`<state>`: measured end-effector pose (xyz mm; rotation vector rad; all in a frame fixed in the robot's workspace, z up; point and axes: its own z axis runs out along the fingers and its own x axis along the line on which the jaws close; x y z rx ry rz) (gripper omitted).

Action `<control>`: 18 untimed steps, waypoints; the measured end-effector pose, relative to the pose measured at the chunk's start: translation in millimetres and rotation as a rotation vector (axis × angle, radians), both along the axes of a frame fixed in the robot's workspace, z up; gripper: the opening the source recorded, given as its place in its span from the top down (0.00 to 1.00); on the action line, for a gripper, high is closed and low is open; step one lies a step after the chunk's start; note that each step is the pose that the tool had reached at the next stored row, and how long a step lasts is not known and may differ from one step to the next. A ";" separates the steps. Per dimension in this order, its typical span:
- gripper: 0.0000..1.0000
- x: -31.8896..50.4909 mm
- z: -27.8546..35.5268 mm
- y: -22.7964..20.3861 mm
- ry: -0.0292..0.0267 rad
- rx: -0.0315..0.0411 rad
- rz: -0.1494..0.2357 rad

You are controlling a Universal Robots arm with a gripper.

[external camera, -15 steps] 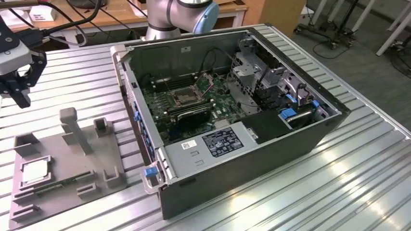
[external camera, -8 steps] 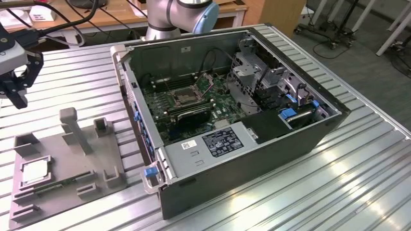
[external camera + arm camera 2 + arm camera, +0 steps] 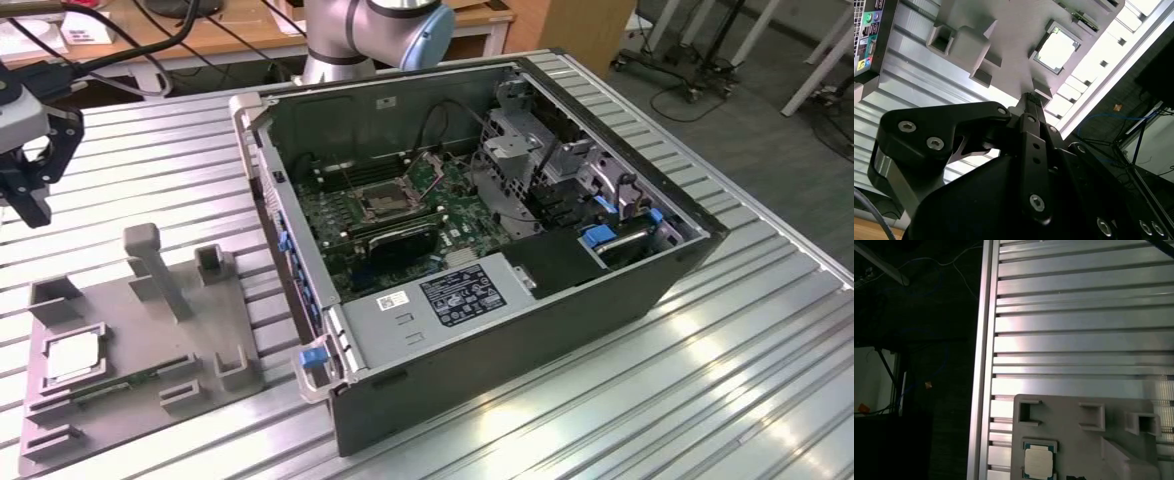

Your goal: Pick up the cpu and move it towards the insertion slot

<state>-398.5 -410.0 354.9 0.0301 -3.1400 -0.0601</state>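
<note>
Your pincer (image 3: 30, 205) hovers over the ribbed table (image 3: 747, 380), holding nothing you can see; it is closed. The cpu (image 3: 74, 355) lies flat in a recess of the grey fixture (image 3: 134, 335), near the pincer and apart from it. The slot (image 3: 383, 202) sits inside the open case (image 3: 534, 330), well apart from the pincer, toward the exterior view's right.
</note>
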 end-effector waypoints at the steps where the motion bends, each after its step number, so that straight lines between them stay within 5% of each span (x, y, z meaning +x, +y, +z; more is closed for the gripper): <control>1: 0.90 -0.2 0.0 0.0 0.0000 0.0000 0.000; 18: 0.90 -8.7 -0.1 0.0 0.0001 -0.0001 0.000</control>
